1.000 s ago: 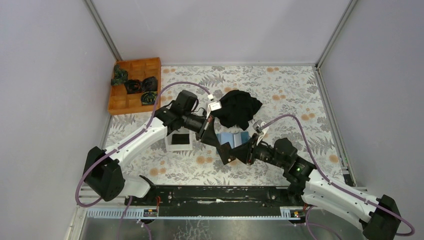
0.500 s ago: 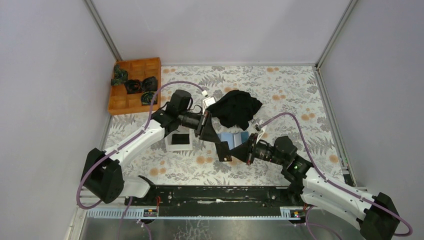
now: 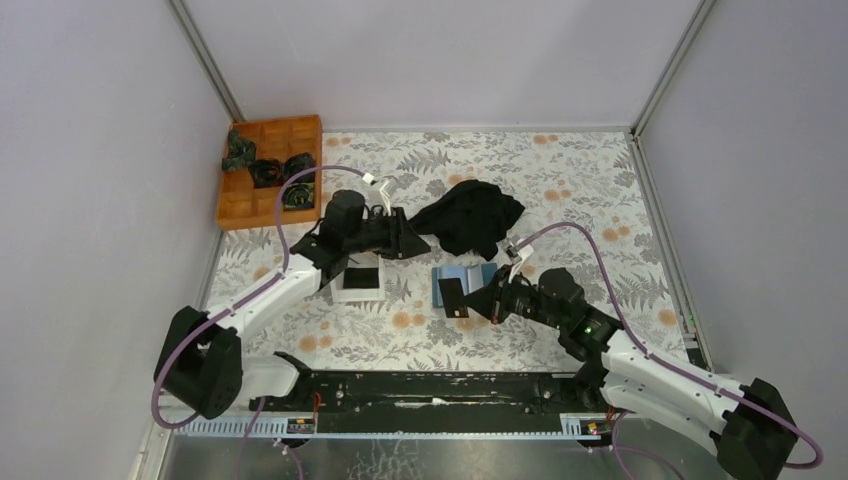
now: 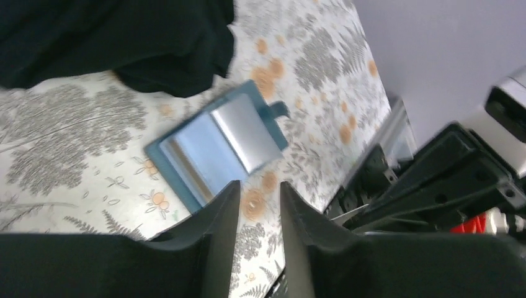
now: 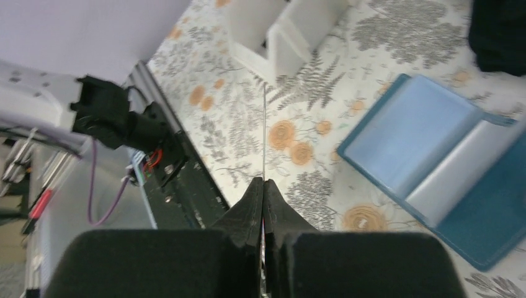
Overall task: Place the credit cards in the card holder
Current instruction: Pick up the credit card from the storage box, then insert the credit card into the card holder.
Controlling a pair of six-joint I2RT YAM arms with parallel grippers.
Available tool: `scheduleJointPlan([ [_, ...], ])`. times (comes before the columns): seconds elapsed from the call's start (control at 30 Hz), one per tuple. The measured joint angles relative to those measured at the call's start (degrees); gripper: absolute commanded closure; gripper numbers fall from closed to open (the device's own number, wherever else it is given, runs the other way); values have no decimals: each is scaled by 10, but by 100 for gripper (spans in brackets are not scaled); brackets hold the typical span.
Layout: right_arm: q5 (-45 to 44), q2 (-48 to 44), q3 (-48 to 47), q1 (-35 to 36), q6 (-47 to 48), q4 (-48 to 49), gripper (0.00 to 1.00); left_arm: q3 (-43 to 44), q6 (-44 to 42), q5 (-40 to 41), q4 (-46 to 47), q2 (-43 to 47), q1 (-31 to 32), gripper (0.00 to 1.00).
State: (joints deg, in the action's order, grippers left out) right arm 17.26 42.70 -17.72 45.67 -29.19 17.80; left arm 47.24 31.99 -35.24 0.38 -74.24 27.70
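Observation:
The card holder (image 3: 466, 274) lies open on the table, teal-blue with a paler inner face; it also shows in the left wrist view (image 4: 217, 146) and the right wrist view (image 5: 434, 149). My right gripper (image 3: 478, 300) is shut on a black credit card (image 3: 452, 297) and holds it just in front of the holder. The right wrist view shows this card edge-on (image 5: 265, 124) between the shut jaws (image 5: 263, 183). My left gripper (image 3: 418, 243) is open and empty (image 4: 260, 186), up and left of the holder. Another black card (image 3: 362, 275) lies in the white tray (image 3: 343, 293).
A black cloth (image 3: 478, 218) lies just behind the holder, also in the left wrist view (image 4: 111, 37). A wooden compartment box (image 3: 268, 172) with dark items stands at the far left. The white tray shows in the right wrist view (image 5: 279, 31).
My left gripper has let go of the black card and drawn away toward the far side. My right gripper has closed on the card.

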Motion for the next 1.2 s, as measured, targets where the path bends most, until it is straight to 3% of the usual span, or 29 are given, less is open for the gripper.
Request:
scheduleJointPlan([
  [0.07, -30, 14, -12, 0, 4, -20, 100, -29, 16, 57, 17, 16, 0, 82],
  [0.23, -105, 68, -47, -5, 11, -63, 100, -59, 31, 158, 28, 22, 23, 92],
  [0.37, -144, 118, -74, -21, 10, -87, 100, -56, 26, 212, 33, -11, 82, 100],
  [0.67, -143, 198, -91, -93, 1, -98, 100, -10, 2, 297, 23, -97, 159, 100],
  [1.2, -84, 247, -91, -134, -25, -82, 100, 26, -19, 348, -9, -177, 197, 100],
])
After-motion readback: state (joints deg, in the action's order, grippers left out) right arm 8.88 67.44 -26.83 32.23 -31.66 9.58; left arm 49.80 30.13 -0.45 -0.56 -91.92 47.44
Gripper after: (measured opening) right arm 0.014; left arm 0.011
